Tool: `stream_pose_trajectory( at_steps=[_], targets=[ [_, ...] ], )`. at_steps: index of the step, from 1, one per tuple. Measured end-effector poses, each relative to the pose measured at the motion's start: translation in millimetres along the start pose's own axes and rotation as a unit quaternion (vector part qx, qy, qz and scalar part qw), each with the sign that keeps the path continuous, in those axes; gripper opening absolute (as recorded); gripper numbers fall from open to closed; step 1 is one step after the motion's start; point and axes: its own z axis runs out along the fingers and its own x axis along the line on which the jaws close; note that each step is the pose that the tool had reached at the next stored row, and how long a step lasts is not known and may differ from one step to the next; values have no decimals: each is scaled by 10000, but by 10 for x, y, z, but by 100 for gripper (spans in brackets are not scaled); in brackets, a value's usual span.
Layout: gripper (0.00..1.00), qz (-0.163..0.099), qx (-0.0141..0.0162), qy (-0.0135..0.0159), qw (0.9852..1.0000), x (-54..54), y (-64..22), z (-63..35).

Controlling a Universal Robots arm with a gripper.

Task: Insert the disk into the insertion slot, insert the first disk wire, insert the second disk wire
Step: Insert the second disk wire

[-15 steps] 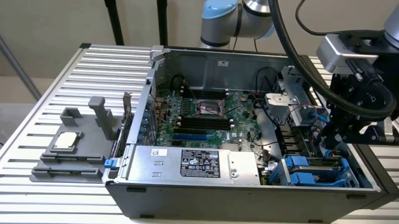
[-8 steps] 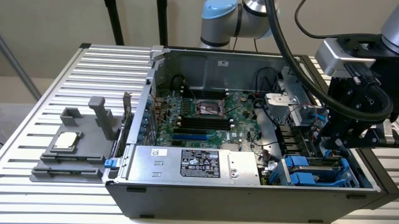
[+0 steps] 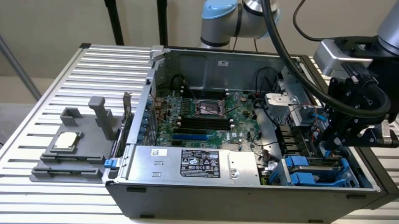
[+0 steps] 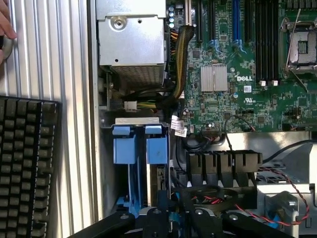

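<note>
The disk [image 3: 309, 169] sits slotted beneath the pincer [image 3: 337, 142].

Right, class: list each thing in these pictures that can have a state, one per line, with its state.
Computer case: side panel off, interior exposed.
CPU socket: empty.
Insertion slot: blue carriers seated in it.
Disk: standing on edge in the slot.
End effector: low over the slot corner.
Loose processor: resting in the grey fixture.

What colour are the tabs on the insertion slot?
Bright blue tabs, clearest in the wrist view.
</note>
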Motion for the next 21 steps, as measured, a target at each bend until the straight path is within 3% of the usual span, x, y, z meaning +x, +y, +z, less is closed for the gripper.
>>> stream_pose_trajectory(
  at_steps=[2,5,8,9,13,16,21],
  targets=[
    [24,-2,3,49,10000,-8,0,3],
    [24,-4,5,97,10000,-16,1,13],
    [21,-3,6,105,9999,-16,2,20],
    [16,-3,6,104,9999,-16,6,22],
    [16,-3,14,104,9999,0,39,30],
    [16,-4,42,65,10000,31,89,41],
    [16,-6,130,-12,9999,66,174,83]
  ],
)
